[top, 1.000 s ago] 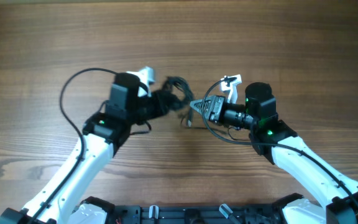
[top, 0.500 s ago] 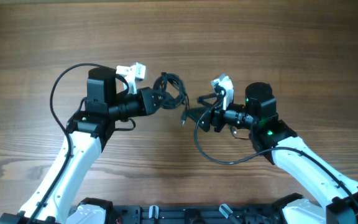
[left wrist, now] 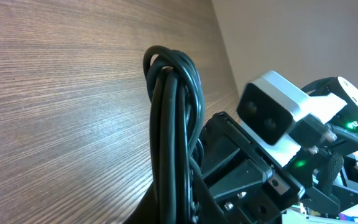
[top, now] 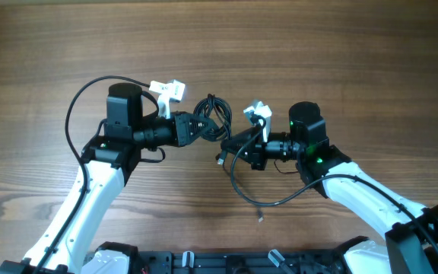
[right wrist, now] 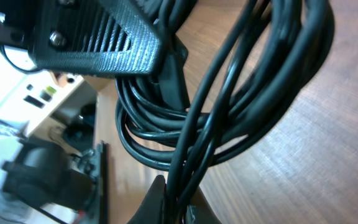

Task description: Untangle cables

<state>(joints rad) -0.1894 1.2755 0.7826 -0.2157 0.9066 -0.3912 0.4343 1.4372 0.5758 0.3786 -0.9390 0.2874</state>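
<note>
The cables (top: 216, 114) are a bundle of thin black loops held above the wooden table between my two arms. My left gripper (top: 204, 128) is shut on the bundle's left side. In the left wrist view the looped strands (left wrist: 174, 118) rise straight out of its jaws (left wrist: 182, 208). My right gripper (top: 234, 144) is shut on strands at the bundle's right side. The right wrist view shows several strands (right wrist: 247, 93) pinched between its fingers (right wrist: 180, 202). One strand (top: 242, 186) hangs from the right gripper, and its plug end (top: 261, 219) lies near the table's front.
Thicker black arm cords curve beside the left arm (top: 78, 122) and under the right wrist. The right arm's camera block (left wrist: 272, 115) is close in front of the left gripper. The left gripper's ribbed finger (right wrist: 98, 37) is just beyond the bundle.
The right gripper has moved left, closer to the left gripper and the bundle. The left gripper rose slightly. The hanging strand's end has dropped toward the table's front.
</note>
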